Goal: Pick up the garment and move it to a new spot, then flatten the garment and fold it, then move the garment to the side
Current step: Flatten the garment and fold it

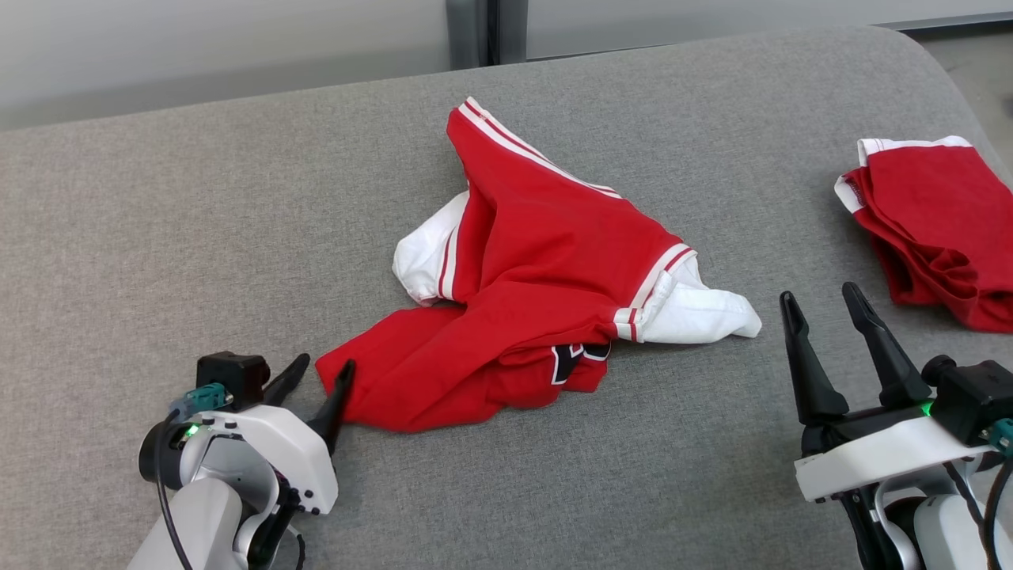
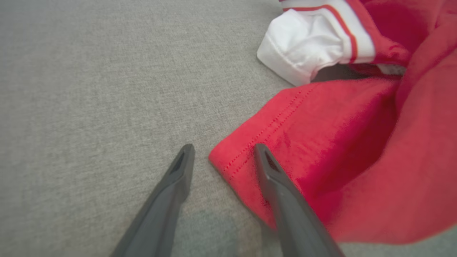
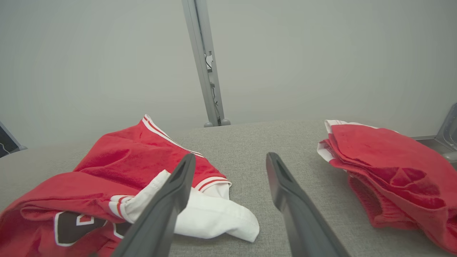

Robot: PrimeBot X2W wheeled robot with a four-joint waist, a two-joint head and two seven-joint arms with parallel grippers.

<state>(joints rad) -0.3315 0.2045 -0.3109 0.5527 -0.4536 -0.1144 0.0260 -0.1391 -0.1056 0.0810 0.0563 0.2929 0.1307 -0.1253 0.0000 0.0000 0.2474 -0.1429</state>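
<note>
The red garment lies crumpled in the middle of the grey counter, with 2 white sleeves poking out: 1 sleeve on its left side and another at its right. Its stitched hem corner points toward the counter's front-left area, and there the left hand sits low with its 2 fingers spread, released. In the left wrist view that hand straddles the hem corner of the garment: 1 finger is over bare counter just beside the cloth, the other over the red fabric. Whether the fingers touch the cloth I cannot tell.

The right hand is released too, fingers wide, near the front-right edge, just right of the white sleeve and apart from it. A second red garment lies bunched at the counter's right edge.
</note>
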